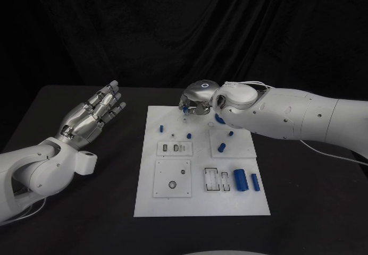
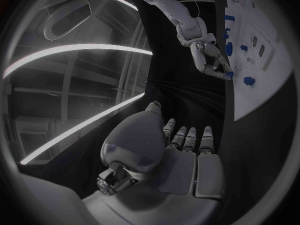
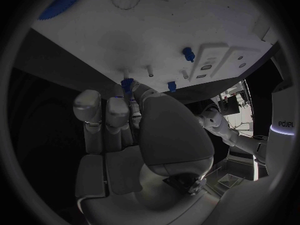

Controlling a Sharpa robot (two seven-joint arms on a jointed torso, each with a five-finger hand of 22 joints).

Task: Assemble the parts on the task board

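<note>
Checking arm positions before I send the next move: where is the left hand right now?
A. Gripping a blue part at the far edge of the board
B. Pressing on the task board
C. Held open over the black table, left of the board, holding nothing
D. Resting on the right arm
C: the left hand hangs with fingers spread over the black table beside the task board, with nothing in it.
</note>
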